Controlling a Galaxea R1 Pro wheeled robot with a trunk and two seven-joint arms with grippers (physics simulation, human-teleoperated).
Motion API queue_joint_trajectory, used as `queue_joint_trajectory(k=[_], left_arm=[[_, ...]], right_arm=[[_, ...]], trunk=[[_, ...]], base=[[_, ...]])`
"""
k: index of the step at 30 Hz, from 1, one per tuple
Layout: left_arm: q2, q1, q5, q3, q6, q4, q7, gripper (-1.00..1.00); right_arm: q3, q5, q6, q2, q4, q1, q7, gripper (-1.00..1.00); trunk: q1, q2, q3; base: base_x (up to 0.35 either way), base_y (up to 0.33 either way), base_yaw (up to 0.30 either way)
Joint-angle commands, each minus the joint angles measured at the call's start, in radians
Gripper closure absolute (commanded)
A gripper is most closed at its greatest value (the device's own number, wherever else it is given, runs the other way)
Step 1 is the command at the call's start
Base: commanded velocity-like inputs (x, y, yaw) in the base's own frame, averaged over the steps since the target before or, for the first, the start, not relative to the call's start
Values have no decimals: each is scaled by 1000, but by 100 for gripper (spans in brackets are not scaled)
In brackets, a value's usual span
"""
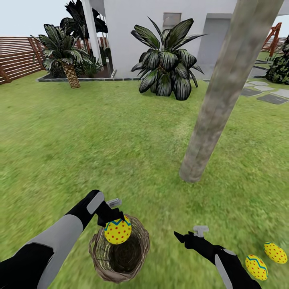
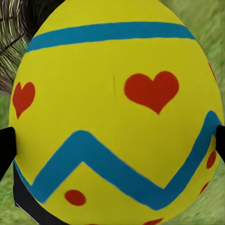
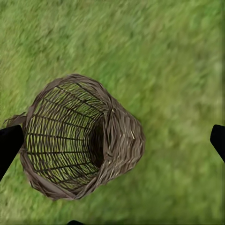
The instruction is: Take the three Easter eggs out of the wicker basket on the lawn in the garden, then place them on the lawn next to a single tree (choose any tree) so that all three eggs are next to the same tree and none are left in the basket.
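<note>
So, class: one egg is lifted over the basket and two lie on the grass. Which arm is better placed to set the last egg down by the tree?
The left. Its tool is shut on the third egg, above the wicker basket. The right tool is open and empty.

Egg (image 2: 112, 112) looked smooth, matt, w/ painted red hearts & blue zigzag. Wicker basket (image 3: 75, 140) was rough open-weave tan cane; lawn (image 1: 100, 140) coarse matt grass. Tree trunk (image 1: 216, 100) had rough mottled grey-brown bark; fence (image 1: 18, 56) looked like slatted wood.
</note>
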Motion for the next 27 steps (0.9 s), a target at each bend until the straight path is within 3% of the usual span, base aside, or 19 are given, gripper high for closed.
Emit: queue_joint_trajectory(k=[1,9,27], left_arm=[[1,-1,10,-6,2,-1,7,100],[0,-1,8,-6,2,-5,7,100],[10,2,12,-4,2,-175,7,100]], right_arm=[[-2,-9,9,0,-1,0,4,-100],[-2,-9,10,-1,-1,0,4,-100],[-2,-9,10,-1,-1,0,5,-100]], trunk=[[-4,6,2],[-34,62,27],[-103,188,84]], base=[[0,0,0],[0,0,0],[0,0,0]])
